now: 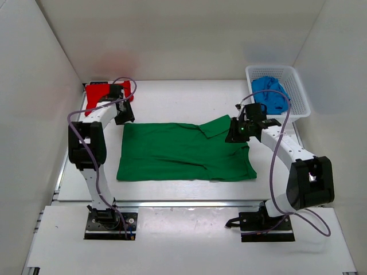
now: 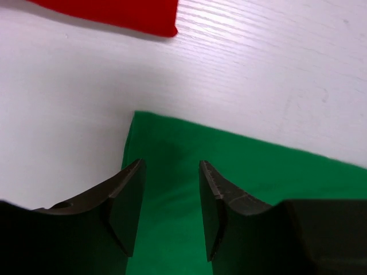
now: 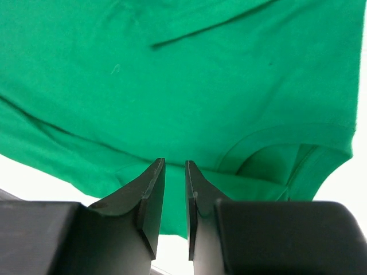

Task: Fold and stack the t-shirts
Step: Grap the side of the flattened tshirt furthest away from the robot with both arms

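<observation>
Green t-shirt (image 1: 186, 152): lies flat on the table (image 1: 172, 97) between the two arms, partly folded, one sleeve (image 1: 215, 126) turned in over the body. Light, limp knit. Judged to drape and crease freely, to slide easily on the smooth top, and to offer no stiffness, so a single pinch would drag it out of shape.

Left gripper (image 2: 171, 166): jaws moderately apart, nothing between them. A hem corner of the green shirt sits directly under and just ahead of the fingertips.

Right gripper (image 3: 172, 166): jaws drawn to a narrow slit, no cloth seen gripped. It hangs over the collar (image 3: 275, 154) end, the neckline just ahead and to its right.

Recommended holds: the hem corner at the left fingers and the shoulder edge beside the collar at the right, lifted together.

Red t-shirt (image 2: 114, 14): beyond the left fingertips, apart from the green.

Blue t-shirt (image 1: 268, 91): in the basket (image 1: 299, 94), beyond the right gripper.
</observation>
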`<state>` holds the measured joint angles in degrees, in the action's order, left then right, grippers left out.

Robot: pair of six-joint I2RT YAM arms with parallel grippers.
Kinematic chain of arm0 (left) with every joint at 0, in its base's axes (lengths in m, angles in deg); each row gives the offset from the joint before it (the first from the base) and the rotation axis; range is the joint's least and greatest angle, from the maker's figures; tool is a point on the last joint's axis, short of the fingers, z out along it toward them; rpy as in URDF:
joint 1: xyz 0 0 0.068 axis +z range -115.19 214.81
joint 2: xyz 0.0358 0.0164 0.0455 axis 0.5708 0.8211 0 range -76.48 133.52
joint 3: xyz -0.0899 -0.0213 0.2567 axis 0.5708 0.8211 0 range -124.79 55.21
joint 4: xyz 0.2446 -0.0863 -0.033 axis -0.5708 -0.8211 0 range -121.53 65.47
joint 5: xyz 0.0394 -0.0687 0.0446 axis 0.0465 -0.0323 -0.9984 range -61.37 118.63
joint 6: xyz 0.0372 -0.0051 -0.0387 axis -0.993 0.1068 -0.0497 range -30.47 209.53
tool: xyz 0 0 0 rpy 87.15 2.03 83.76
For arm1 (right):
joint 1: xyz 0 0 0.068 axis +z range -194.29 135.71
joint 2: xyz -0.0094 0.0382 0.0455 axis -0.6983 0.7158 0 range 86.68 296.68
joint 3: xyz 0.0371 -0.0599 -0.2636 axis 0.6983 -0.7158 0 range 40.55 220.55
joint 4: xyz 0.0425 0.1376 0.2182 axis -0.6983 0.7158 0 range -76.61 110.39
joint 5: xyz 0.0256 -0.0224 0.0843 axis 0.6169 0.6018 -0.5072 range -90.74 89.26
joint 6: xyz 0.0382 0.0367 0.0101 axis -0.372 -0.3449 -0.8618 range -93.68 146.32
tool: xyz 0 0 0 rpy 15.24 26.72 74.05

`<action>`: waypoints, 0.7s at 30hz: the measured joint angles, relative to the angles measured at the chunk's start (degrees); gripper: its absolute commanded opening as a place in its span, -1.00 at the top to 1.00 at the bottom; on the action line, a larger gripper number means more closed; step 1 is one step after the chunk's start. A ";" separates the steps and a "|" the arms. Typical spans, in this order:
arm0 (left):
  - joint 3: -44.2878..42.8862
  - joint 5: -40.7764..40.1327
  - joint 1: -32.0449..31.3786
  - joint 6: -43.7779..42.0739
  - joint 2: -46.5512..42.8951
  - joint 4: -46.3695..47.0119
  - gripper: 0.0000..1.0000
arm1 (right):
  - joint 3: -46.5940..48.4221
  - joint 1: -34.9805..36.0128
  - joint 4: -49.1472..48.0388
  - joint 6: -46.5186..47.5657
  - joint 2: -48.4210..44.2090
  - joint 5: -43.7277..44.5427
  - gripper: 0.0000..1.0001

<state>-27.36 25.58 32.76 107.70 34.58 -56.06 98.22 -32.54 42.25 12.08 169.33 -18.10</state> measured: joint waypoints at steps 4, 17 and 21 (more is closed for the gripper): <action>-2.47 -0.44 0.52 0.44 4.70 -0.87 -0.02 | 1.66 -0.98 -0.22 0.61 2.56 -0.31 0.65; -2.40 -2.34 1.55 0.87 7.76 0.22 0.36 | 7.72 -1.29 -2.64 1.53 11.63 -0.42 0.29; -2.25 -1.57 1.60 1.40 8.02 0.98 0.92 | 10.27 -1.66 -5.01 0.76 16.48 0.79 0.25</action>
<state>-29.61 24.01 34.36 109.10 42.60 -55.07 108.49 -34.20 37.25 12.85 185.81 -17.32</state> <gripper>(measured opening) 0.119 0.373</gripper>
